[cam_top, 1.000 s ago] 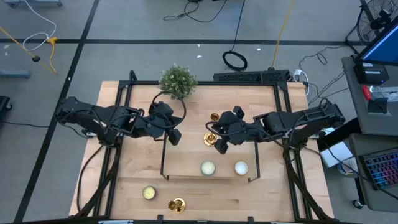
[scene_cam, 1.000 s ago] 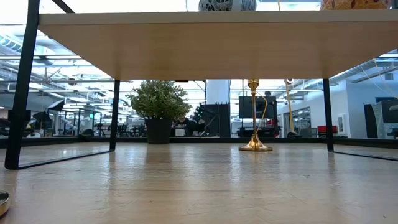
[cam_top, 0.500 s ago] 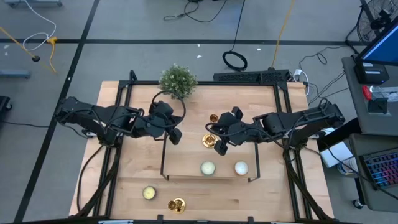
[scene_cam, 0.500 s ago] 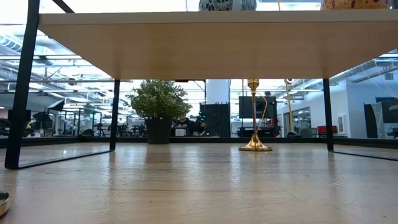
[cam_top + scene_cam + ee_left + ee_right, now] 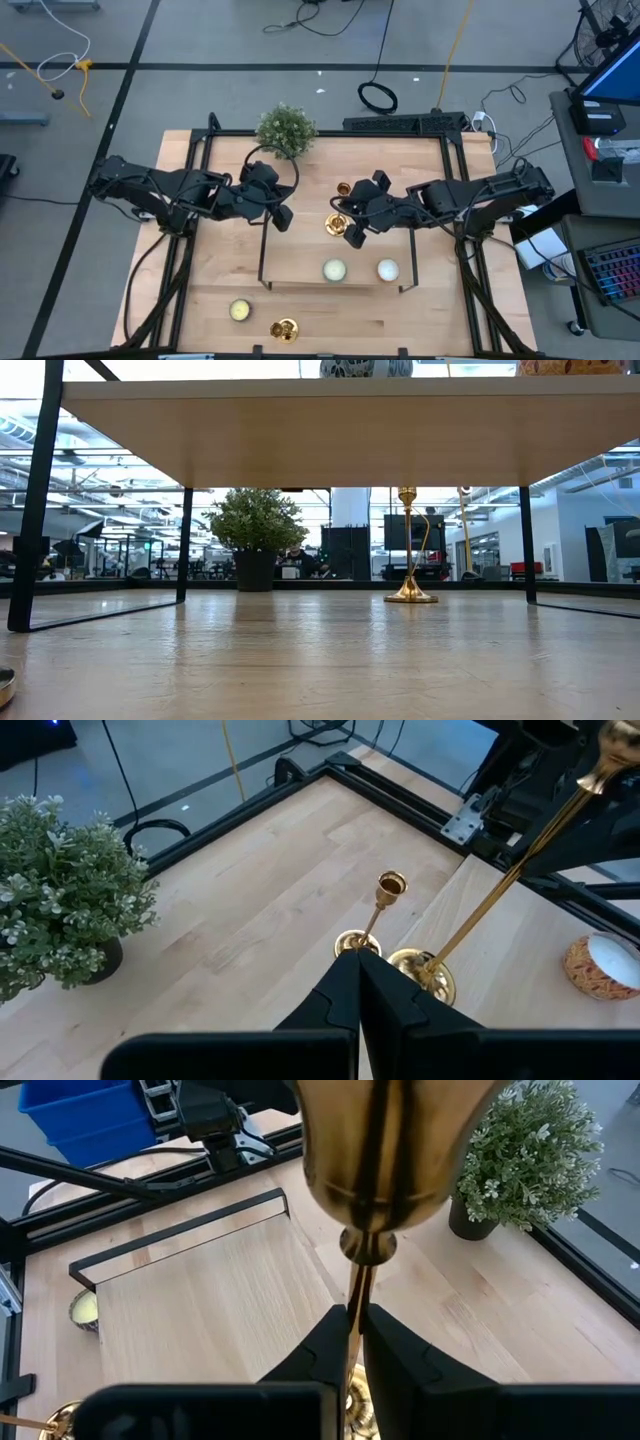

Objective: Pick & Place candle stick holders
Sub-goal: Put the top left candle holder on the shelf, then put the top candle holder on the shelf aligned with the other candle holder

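Note:
Three gold candle stick holders show. A tall one point(image 5: 500, 885) is tilted, with my right gripper point(image 5: 355, 1330) shut on its stem. Its base point(image 5: 423, 972) is at the far edge of the wooden shelf point(image 5: 300, 262). A short one point(image 5: 383, 895) stands on its base on the table beside it, also seen under the shelf point(image 5: 408, 550). The third point(image 5: 285, 328) stands at the table's near edge. My left gripper point(image 5: 358, 982) hovers shut and empty, left of the two holders point(image 5: 283, 218). My right gripper pinches the tall holder's thin stem point(image 5: 357, 1285) between its two fingers, just below the knob under the cup point(image 5: 385, 1150). The fingers come from the table's right side, slanting down, across the stem. The holder leans; whether its base point(image 5: 357, 1402) touches the shelf, I cannot tell.
A bushy green plant point(image 5: 286, 130) stands at the table's far edge. Two round candles point(image 5: 333, 270) point(image 5: 387, 268) lie on the shelf, and a pale yellow one point(image 5: 240, 310) lies near the front left. The shelf's black legs point(image 5: 30, 510) stand on the table.

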You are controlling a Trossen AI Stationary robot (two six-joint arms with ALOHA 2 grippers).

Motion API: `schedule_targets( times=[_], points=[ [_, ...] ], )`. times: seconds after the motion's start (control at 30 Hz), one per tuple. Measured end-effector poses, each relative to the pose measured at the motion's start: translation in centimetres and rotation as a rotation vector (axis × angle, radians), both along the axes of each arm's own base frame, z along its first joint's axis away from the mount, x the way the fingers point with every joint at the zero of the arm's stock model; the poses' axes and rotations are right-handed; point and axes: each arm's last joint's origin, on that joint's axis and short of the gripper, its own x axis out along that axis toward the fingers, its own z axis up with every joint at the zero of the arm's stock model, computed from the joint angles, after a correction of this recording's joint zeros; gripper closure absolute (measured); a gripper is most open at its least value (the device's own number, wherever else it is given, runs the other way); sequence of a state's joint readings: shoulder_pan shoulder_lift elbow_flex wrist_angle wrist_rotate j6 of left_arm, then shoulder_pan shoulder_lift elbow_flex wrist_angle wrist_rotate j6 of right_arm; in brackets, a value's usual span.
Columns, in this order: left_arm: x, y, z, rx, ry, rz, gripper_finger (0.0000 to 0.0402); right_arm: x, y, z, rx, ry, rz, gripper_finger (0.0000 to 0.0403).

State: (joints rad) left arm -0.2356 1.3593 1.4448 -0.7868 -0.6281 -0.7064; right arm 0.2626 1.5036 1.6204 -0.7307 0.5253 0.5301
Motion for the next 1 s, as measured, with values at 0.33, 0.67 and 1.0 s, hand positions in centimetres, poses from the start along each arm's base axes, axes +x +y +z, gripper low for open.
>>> schedule_targets(
  times=[0.33,0.67,1.0],
  points=[
    [-0.01,0.0,0.0,0.004,0.003,-0.003,0.0401,0.08,0.0,-0.03,-0.004,0.003,0.004,0.0382],
    [-0.01,0.0,-0.01,0.01,0.007,-0.007,0.0401,0.08,0.0,-0.01,-0.006,0.003,0.006,0.034],
    [-0.02,0.0,0.0,0.016,0.01,-0.011,0.0401,0.07,0.02,-0.09,0.009,0.007,0.003,0.0269]
  ],
)
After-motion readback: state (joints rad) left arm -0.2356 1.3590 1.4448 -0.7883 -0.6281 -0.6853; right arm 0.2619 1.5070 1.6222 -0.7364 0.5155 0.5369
